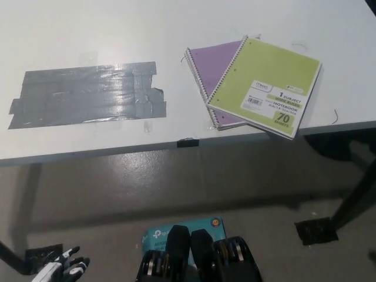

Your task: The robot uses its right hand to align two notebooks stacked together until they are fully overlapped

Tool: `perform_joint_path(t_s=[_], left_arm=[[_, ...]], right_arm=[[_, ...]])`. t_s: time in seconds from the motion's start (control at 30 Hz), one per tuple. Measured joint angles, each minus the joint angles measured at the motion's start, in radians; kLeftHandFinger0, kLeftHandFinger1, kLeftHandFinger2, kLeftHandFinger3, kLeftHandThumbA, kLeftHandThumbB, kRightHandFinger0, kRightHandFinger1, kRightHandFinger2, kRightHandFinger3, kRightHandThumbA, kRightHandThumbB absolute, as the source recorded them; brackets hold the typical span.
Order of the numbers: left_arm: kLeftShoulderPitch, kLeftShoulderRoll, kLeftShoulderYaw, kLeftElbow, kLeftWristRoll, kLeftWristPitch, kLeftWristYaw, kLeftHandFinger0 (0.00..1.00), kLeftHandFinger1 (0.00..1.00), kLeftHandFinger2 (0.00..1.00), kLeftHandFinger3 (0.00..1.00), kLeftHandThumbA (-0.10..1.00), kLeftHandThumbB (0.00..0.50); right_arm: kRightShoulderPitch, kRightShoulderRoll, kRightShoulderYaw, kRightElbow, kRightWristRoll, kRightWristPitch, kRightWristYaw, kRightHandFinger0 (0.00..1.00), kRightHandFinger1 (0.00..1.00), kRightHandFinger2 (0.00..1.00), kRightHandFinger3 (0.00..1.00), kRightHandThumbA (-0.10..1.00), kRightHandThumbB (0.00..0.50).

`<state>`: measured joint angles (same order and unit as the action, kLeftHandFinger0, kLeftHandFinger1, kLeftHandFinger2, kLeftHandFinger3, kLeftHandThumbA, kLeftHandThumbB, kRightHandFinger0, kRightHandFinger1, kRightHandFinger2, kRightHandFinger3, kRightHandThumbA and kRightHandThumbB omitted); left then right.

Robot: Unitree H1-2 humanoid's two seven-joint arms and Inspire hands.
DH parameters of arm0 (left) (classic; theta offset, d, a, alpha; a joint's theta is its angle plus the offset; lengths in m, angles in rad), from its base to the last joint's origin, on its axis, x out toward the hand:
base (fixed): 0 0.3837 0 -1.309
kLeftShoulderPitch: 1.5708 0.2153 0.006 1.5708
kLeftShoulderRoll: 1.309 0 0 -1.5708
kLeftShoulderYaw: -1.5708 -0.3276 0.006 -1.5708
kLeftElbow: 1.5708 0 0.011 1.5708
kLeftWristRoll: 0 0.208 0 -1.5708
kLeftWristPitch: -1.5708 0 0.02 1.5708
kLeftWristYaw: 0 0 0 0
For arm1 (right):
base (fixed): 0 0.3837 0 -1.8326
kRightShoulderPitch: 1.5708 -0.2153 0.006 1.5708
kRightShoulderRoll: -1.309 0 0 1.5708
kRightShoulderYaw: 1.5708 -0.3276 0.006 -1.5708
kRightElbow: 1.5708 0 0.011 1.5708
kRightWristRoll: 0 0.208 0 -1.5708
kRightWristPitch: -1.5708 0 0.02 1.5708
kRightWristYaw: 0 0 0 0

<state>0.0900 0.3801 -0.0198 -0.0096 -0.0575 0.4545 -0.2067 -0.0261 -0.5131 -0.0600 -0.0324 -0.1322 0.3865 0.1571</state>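
Observation:
A green spiral notebook (pixel 267 85) lies on top of a purple spiral notebook (pixel 212 61) at the right of the white table (pixel 176 35). The green one is turned clockwise against the purple one, so the purple cover shows at the upper left, and its lower right corner juts over the table's front edge. My white left hand (pixel 63 267) hangs low at the picture's bottom left, well below the table, fingers apart and holding nothing. My black right hand is out of view.
A patch of grey tape strips (pixel 88 94) covers the table's left part. A small black tape piece (pixel 188 142) sits on the front edge. On the floor lie a teal box (pixel 158 235) and a black table foot (pixel 316 230).

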Motion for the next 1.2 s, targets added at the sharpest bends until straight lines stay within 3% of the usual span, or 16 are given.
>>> perform_joint_path(t_s=[0.07,0.13,0.2,0.33,0.37,0.47,0.7,1.1,1.2], left_arm=[[-0.002,0.0,-0.004,-0.006,0.0,0.001,-0.003,0.85,0.89,0.96,1.0,0.64,0.005],[-0.001,0.0,-0.008,-0.014,0.001,0.001,-0.005,0.84,0.89,0.98,1.0,0.65,0.002],[0.0,0.0,-0.014,-0.014,0.001,0.001,-0.007,0.83,0.88,0.98,1.0,0.64,0.0],[0.003,-0.001,-0.021,-0.013,0.001,0.001,-0.011,0.82,0.86,0.97,1.0,0.61,0.0],[0.004,-0.002,-0.021,-0.013,0.001,0.001,-0.012,0.82,0.86,0.97,1.0,0.62,0.009],[0.008,-0.002,-0.022,-0.013,0.001,0.001,-0.012,0.82,0.86,0.96,1.0,0.62,0.017],[0.01,-0.004,-0.026,-0.013,0.002,0.001,-0.014,0.82,0.87,0.96,1.0,0.67,0.003],[0.014,-0.004,-0.044,-0.014,0.015,0.002,-0.014,0.81,0.88,0.97,1.0,0.74,0.003],[0.016,-0.005,-0.059,-0.023,0.023,0.002,-0.014,0.86,0.89,0.99,1.0,0.77,0.0]], right_arm=[[-0.072,-0.001,-0.031,-0.046,-0.023,0.023,0.002,1.0,1.0,1.0,1.0,1.0,0.266],[-0.158,-0.002,-0.042,-0.072,-0.06,0.036,0.013,1.0,1.0,1.0,1.0,1.0,0.354],[-0.245,0.001,-0.044,-0.072,-0.1,0.043,0.03,1.0,1.0,1.0,1.0,1.0,0.36],[-0.382,0.021,-0.044,-0.072,-0.179,0.05,0.067,1.0,1.0,1.0,1.0,1.0,0.36],[-0.417,0.034,-0.044,-0.07,-0.206,0.052,0.08,1.0,1.0,1.0,1.0,1.0,0.331],[-0.487,0.075,-0.027,-0.067,-0.267,0.056,0.109,1.0,1.0,1.0,1.0,1.0,0.325],[-0.579,0.173,0.016,-0.019,-0.404,0.065,0.166,1.0,1.0,1.0,1.0,1.0,0.342],[-0.857,0.278,0.107,0.385,-0.645,0.072,0.208,1.0,1.0,1.0,1.0,1.0,0.335],[-0.924,0.294,0.138,0.449,-0.693,0.072,0.208,1.0,1.0,1.0,1.0,1.0,0.341]])
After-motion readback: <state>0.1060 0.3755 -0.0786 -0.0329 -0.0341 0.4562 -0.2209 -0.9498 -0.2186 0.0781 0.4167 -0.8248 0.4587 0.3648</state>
